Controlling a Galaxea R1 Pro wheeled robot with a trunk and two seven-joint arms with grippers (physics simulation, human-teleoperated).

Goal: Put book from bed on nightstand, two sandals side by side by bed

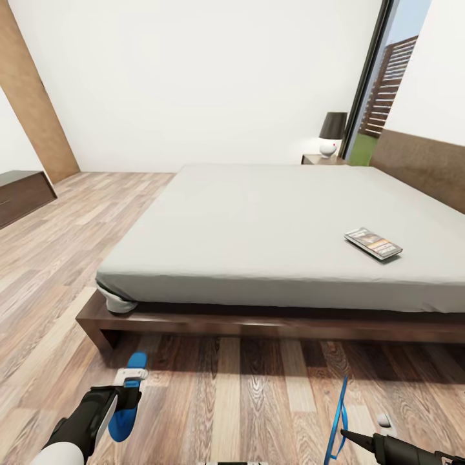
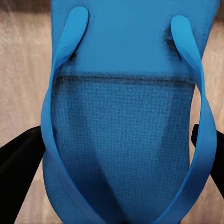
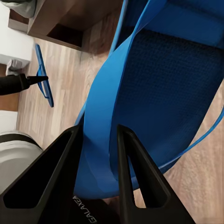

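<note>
The book (image 1: 373,243) lies flat on the bed's (image 1: 271,219) pale mattress, near its right side. Low in front of the bed frame, my left gripper (image 1: 126,394) is shut on one blue sandal (image 1: 132,387), held above the floor. In the left wrist view that sandal (image 2: 121,116) sits sole-on between the two black fingers (image 2: 21,158). My right gripper (image 1: 345,434) is shut on the other sandal (image 1: 337,413), which hangs edge-on. Its fingers (image 3: 51,177) pinch the blue strap (image 3: 100,140). A nightstand (image 1: 321,159) stands beyond the bed's far corner.
A black-shaded lamp (image 1: 332,132) occupies the nightstand by the tall window (image 1: 381,84). A long low dark bench cabinet (image 1: 22,194) lines the left wall. Wood-plank floor (image 1: 245,400) runs between me and the bed frame.
</note>
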